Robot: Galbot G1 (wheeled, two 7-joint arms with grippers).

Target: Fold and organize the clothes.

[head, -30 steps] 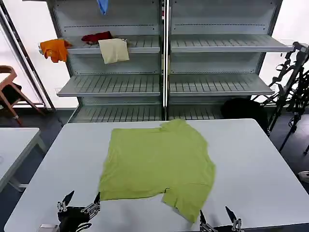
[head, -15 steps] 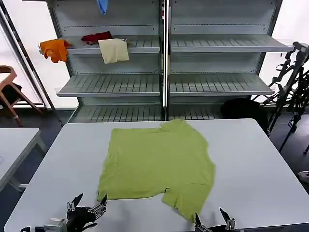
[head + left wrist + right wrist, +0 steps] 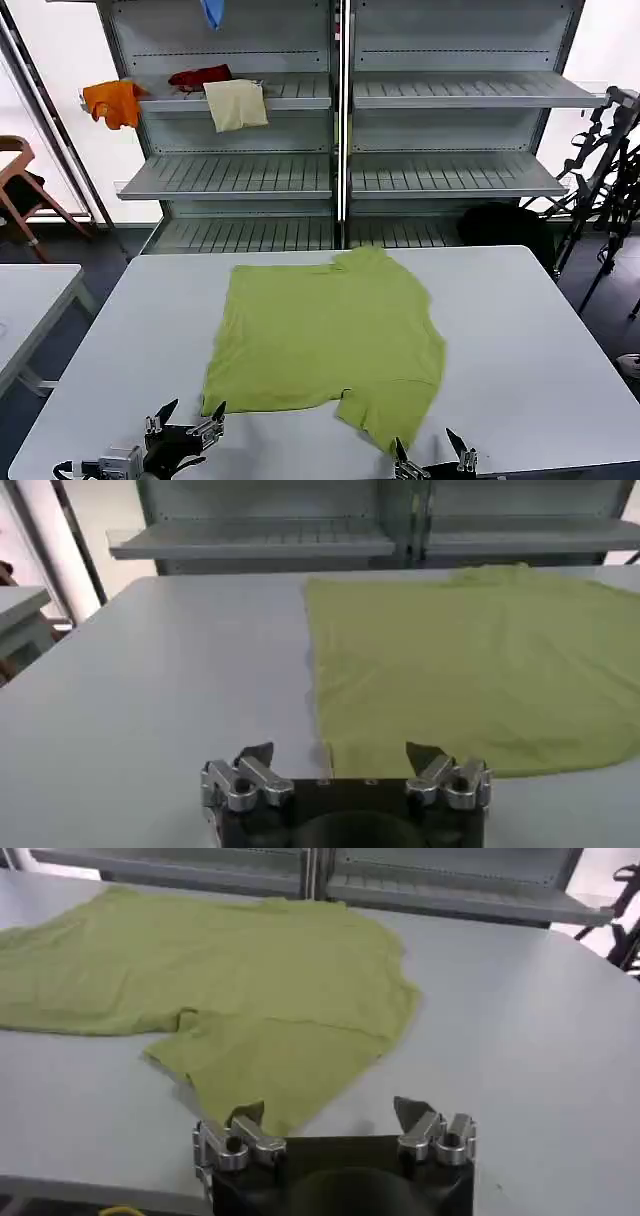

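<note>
A lime-green T-shirt lies spread flat in the middle of the white table, plain side up, with one sleeve reaching toward the near edge. My left gripper stands open at the table's near left, just short of the shirt's near left corner. My right gripper is open at the near edge, beside the sleeve's tip. Neither holds anything. In the left wrist view the left gripper faces the shirt's hem; in the right wrist view the right gripper faces the sleeve.
Grey metal shelves stand behind the table. On the upper left shelf lie an orange garment, a red one and a cream cloth. A second table is at the left, and tripods at the right.
Both grippers have slid toward the shirt: the left one rightward and nearer the hem corner, the right one leftward toward the sleeve tip. The shirt has not moved.
</note>
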